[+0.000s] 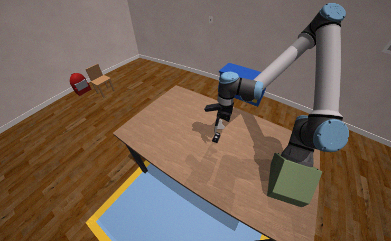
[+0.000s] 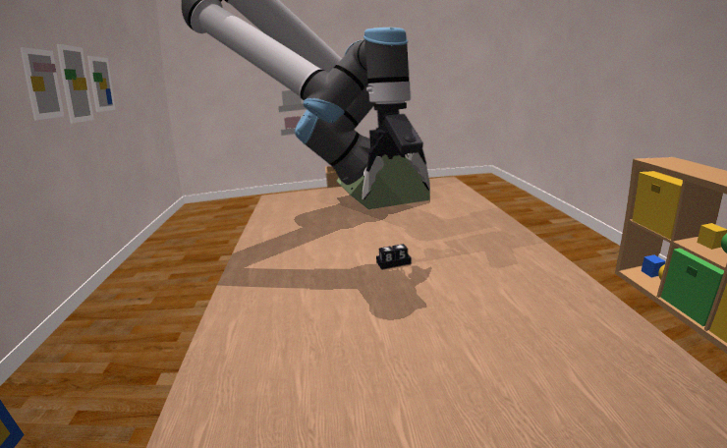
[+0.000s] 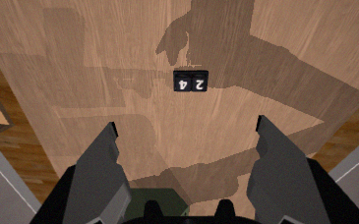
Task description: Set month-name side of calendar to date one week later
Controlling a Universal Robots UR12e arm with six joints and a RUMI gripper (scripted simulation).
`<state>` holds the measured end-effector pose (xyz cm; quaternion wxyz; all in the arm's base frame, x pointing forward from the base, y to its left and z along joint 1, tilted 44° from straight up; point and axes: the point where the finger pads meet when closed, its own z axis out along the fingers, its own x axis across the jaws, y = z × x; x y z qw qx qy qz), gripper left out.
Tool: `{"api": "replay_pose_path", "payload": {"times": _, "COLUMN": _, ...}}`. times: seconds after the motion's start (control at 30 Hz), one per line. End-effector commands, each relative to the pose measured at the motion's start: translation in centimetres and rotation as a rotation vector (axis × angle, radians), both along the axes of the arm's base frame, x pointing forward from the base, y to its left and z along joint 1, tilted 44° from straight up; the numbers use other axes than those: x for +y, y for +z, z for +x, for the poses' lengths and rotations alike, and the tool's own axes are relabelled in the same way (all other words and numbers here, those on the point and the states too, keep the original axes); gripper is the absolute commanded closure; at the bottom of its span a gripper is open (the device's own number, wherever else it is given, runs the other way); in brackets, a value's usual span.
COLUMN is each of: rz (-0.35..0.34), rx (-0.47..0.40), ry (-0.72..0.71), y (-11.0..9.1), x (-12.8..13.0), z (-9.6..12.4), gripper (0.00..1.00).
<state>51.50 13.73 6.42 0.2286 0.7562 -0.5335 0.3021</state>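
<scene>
The wooden bench [image 1: 167, 119] [image 2: 411, 356] [image 3: 207, 133], with its pale brown top, carries the calendar near its middle. The black two-jaw hand [image 1: 217, 119] [image 2: 394, 186] [image 3: 184, 119] hangs above it, opened fully and holding nothing. The small black calendar tray [image 1: 213, 141] [image 2: 393, 265] [image 3: 191, 72] stands on the bench, apart from the fingertips. Two black cubes with white digits [image 1: 216, 136] [image 2: 394, 253] [image 3: 191, 84] sit side by side in it; their exterior-facing sides read 8 and 5, their tops 4 and 2. Each cube is probably light, stiff and somewhat slippery; a centred grip on opposite exposed faces, above the tray's rim, should limit tilting and disturbance of its neighbour.
</scene>
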Motion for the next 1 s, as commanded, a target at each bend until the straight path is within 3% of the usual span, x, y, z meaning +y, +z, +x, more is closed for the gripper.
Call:
{"api": "replay_pose_path", "payload": {"times": 0.0, "rz": -0.014, "rx": 0.047, "ry": 0.052, "y": -0.2, "x": -0.1, "z": 0.2, "gripper": 0.0}}
{"api": "replay_pose_path", "payload": {"times": 0.23, "rz": -0.04, "rx": 0.129, "ry": 0.14, "y": -0.5, "x": -0.2, "z": 0.3, "gripper": 0.0}}
{"api": "replay_pose_path", "payload": {"times": 0.67, "rz": -0.132, "rx": 0.417, "ry": 0.448, "y": -1.7, "x": -1.0, "z": 0.8, "gripper": 0.0}}
{"api": "replay_pose_path", "payload": {"times": 0.8, "rz": -0.141, "rx": 0.446, "ry": 0.48, "y": -1.8, "x": -1.0, "z": 0.8, "gripper": 0.0}}
{"api": "replay_pose_path", "payload": {"times": 0.97, "rz": -0.184, "rx": 0.578, "ry": 0.621, "y": -2.2, "x": -1.5, "z": 0.9, "gripper": 0.0}}
